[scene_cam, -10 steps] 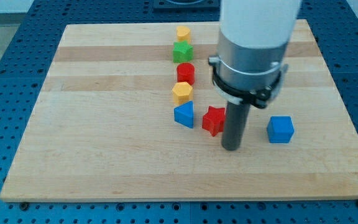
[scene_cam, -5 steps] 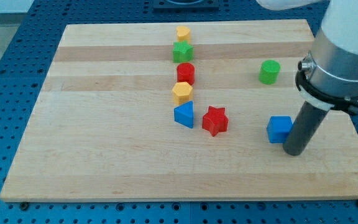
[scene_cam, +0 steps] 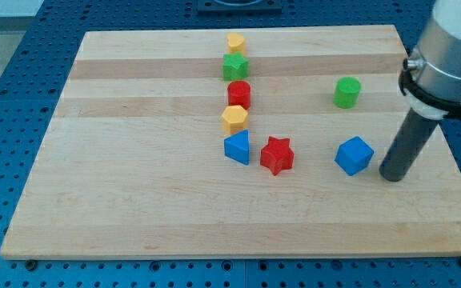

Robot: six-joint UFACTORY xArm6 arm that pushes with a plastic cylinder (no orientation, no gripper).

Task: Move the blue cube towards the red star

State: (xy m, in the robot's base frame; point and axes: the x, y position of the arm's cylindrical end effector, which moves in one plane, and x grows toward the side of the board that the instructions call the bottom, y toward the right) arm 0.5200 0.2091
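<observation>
The blue cube (scene_cam: 354, 155) lies on the wooden board at the view's right, turned so a corner faces the view's bottom. The red star (scene_cam: 277, 154) lies to its left, about a cube's width and a half away. My tip (scene_cam: 391, 177) rests on the board just right of the blue cube, a small gap apart from it.
A column of blocks runs down the board's middle: yellow block (scene_cam: 235, 42), green star (scene_cam: 234, 66), red cylinder (scene_cam: 239, 94), yellow hexagon (scene_cam: 234, 119), blue wedge-like block (scene_cam: 237, 147) left of the red star. A green cylinder (scene_cam: 346, 92) stands above the blue cube.
My tip swung from beside the red star to the right of the blue cube. The blue cube has shifted slightly left and rotated. The arm no longer hides the green cylinder.
</observation>
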